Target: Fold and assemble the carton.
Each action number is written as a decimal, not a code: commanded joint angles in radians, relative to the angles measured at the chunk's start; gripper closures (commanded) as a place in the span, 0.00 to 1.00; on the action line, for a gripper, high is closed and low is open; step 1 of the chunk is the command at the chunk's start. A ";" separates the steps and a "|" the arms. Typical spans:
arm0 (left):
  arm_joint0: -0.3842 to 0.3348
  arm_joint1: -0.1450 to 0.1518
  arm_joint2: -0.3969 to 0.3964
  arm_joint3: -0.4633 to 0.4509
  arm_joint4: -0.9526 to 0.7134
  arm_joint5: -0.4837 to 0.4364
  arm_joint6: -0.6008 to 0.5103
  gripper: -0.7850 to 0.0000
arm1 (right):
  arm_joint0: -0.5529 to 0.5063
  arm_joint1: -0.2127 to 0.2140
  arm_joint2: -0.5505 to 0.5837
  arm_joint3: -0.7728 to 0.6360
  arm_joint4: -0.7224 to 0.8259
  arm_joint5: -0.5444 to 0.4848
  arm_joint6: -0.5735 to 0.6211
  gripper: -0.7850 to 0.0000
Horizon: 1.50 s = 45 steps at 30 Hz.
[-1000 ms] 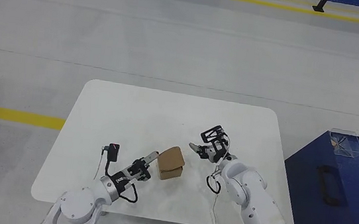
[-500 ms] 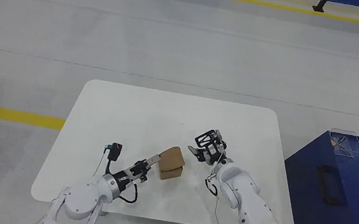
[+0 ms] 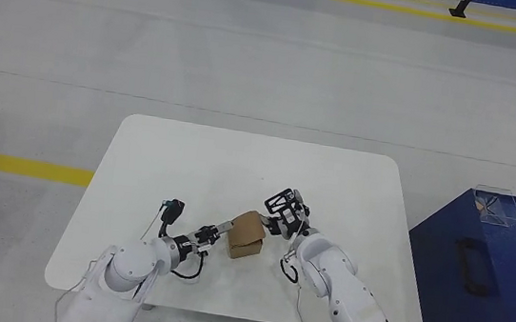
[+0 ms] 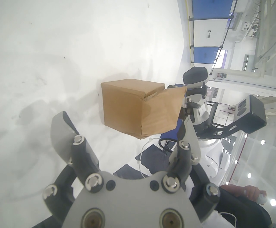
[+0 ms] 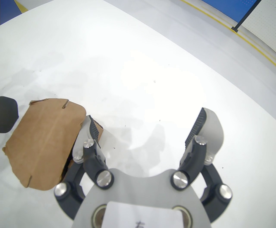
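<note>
A small brown carton (image 3: 246, 233) stands near the table's front middle, its top flap (image 5: 44, 142) raised and tilted. My left gripper (image 3: 219, 228) is open just to the carton's left, and the carton (image 4: 138, 108) sits ahead of its fingers (image 4: 64, 131), not between them. My right gripper (image 3: 277, 219) is open at the carton's right side. One right finger (image 5: 90, 131) lies against the edge of the flap, the other (image 5: 207, 125) stands apart over bare table.
The white table (image 3: 190, 172) has free room behind and to both sides of the carton. A blue cabinet (image 3: 484, 283) with a clear box (image 3: 496, 203) on it stands off the table's right. In the left wrist view a person's hand (image 4: 248, 192) shows in the background.
My right gripper has moved left from beside the carton until one finger meets the flap. The left gripper has edged closer to the carton's left side.
</note>
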 commanded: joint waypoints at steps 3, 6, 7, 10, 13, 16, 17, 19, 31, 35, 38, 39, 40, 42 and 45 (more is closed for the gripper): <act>-0.017 -0.002 0.006 0.045 -0.046 -0.028 0.009 0.22 | 0.012 -0.006 -0.009 0.020 0.014 -0.012 0.003 0.00; -0.030 -0.002 0.008 0.075 -0.075 -0.031 0.005 0.32 | 0.024 -0.010 -0.016 0.037 0.011 -0.013 0.003 0.00; -0.034 -0.002 0.010 0.082 -0.078 -0.034 0.006 0.36 | 0.026 -0.011 -0.018 0.041 0.010 -0.012 0.003 0.00; -0.041 -0.001 0.014 0.098 -0.086 -0.044 0.012 0.46 | 0.034 -0.014 -0.023 0.048 0.009 -0.014 0.005 0.00; -0.040 0.000 0.020 0.104 -0.093 -0.057 0.020 0.47 | 0.039 -0.017 -0.022 0.051 0.005 0.000 0.003 0.00; -0.037 0.002 0.024 0.105 -0.096 -0.067 0.030 0.45 | 0.044 -0.017 -0.008 0.054 0.009 0.021 0.003 0.00; -0.035 0.002 0.025 0.105 -0.096 -0.068 0.032 0.43 | 0.045 -0.017 -0.002 0.054 0.011 0.032 0.004 0.00; -0.031 0.003 0.029 0.101 -0.098 -0.072 0.034 0.43 | 0.045 -0.017 0.013 0.053 0.030 0.035 0.008 0.00; 0.045 0.016 0.030 0.024 -0.101 -0.113 0.060 0.51 | -0.009 -0.009 0.032 -0.019 0.007 -0.021 0.000 0.00; 0.040 0.015 0.045 0.041 -0.112 -0.115 0.067 0.51 | -0.020 -0.010 0.030 -0.029 0.005 -0.023 0.003 0.00; 0.038 0.015 0.055 0.047 -0.118 -0.121 0.073 0.51 | -0.022 -0.011 0.029 -0.032 0.005 -0.027 0.009 0.00; 0.038 0.015 0.058 0.047 -0.119 -0.121 0.073 0.52 | -0.022 -0.011 0.028 -0.032 0.004 -0.028 0.010 0.00; 0.037 0.015 0.059 0.048 -0.121 -0.123 0.074 0.52 | -0.022 -0.011 0.026 -0.031 0.003 -0.030 0.011 0.00; 0.038 0.016 0.062 0.049 -0.122 -0.126 0.077 0.51 | -0.023 -0.013 0.021 -0.028 0.003 -0.037 0.013 0.00; 0.037 0.018 0.065 0.050 -0.125 -0.127 0.080 0.51 | -0.020 -0.015 0.016 -0.021 0.003 -0.042 0.012 0.00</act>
